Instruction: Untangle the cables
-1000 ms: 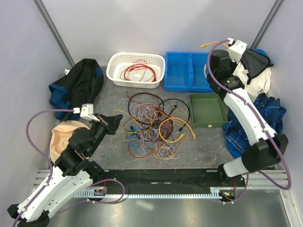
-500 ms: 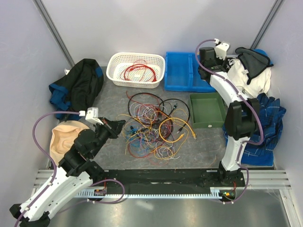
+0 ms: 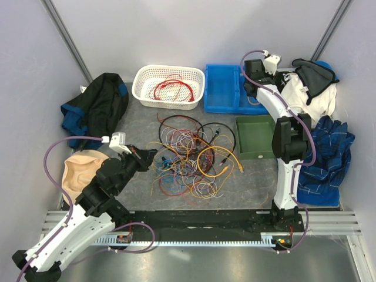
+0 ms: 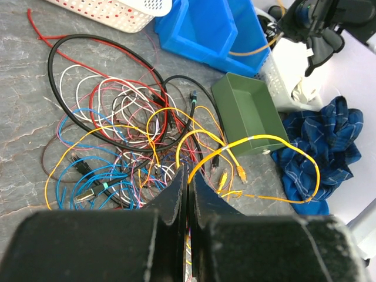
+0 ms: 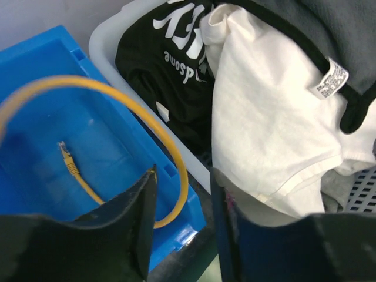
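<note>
Over blue plastic bin [image 5: 35,194], right jaws parted, yellow-orange cable [image 5: 76,82] looping loose between. Left jaws pressed shut, thin yellow cable held, at edge of tangled multicolour thin cables [image 3: 188,158] on grey worktop [image 3: 135,126]. Wires likely light, limp, snag-prone; pinch outer loop near plug.

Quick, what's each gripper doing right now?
Left gripper: closed over the cables, a thin yellow cable held.
Right gripper: open; a yellow cable loops past it into the blue bin.
</note>
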You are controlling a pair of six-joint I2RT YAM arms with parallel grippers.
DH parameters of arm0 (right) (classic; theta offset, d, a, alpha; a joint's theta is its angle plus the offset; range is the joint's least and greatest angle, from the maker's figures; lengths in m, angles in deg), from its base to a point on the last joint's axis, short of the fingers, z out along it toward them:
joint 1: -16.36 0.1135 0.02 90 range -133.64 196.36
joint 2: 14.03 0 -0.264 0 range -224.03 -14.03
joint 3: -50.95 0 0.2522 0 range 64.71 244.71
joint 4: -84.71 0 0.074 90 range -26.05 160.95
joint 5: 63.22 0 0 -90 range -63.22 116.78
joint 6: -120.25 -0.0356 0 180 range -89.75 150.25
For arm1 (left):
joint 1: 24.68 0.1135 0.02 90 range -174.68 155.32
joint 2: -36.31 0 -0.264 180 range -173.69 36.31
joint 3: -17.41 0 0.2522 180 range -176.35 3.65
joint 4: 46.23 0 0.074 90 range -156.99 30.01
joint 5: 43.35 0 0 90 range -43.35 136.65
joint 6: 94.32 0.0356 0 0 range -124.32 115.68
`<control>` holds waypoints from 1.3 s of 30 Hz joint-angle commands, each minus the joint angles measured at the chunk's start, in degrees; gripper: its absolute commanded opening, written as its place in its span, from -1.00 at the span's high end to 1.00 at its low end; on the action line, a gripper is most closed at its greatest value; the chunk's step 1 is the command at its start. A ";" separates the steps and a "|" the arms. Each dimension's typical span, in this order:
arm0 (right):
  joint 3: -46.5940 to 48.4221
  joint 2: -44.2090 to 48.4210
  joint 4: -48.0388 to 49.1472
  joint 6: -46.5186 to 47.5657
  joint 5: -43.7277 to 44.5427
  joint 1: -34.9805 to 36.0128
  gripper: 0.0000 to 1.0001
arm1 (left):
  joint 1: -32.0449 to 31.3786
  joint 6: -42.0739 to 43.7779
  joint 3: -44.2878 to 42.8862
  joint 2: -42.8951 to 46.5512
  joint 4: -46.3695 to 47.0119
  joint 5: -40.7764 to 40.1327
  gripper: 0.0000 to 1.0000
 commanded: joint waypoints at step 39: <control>-65.06 54.86 36.12 -18.52 -46.83 6.55 0.36 | 0.19 4.62 -13.35 -14.56 6.64 4.72 0.96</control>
